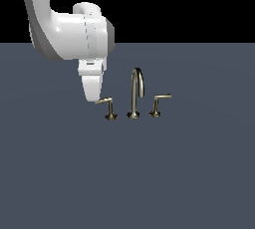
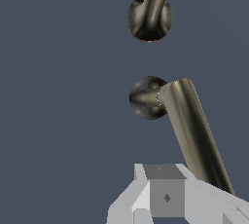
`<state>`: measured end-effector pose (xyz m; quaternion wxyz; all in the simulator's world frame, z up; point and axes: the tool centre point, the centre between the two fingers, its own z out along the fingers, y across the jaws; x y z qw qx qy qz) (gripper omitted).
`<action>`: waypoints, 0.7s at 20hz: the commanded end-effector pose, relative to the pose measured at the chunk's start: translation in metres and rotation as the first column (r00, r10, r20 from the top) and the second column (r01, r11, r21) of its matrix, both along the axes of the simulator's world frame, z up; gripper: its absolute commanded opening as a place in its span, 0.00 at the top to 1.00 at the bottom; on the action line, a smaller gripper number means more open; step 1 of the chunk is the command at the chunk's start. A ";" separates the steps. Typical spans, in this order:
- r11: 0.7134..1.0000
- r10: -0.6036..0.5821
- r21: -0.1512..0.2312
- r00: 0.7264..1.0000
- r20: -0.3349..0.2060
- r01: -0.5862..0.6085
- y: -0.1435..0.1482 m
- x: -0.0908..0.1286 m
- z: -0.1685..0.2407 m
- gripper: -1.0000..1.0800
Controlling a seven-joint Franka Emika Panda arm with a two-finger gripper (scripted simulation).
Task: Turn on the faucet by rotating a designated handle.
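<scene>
Handle: its lever arm is laid horizontally, jutting from its post toward the exterior view's left, mid-worktop.
Gripper: it is set at the lever's free tip; whether contact is made cannot be told.
Gripper state: cannot be told.
Gooseneck spout: 1 post beyond.

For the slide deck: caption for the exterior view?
Robot arm's pincer meets the tip of the left lever handle of a brass faucet.

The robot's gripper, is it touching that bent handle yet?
Touching, it seems. In the exterior view the gripper tip meets the handle's arm end with no gap; the wrist view shows the lever running right against a finger.
</scene>
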<state>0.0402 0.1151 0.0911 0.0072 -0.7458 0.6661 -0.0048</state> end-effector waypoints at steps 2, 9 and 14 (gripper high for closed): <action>1.000 0.000 -0.004 1.000 -0.011 0.000 -0.004 -0.015 0.000 1.00; 1.000 0.003 -0.004 1.000 -0.015 -0.003 -0.009 -0.037 0.000 1.00; 1.000 0.008 0.000 1.000 -0.009 -0.008 -0.012 -0.038 0.000 1.00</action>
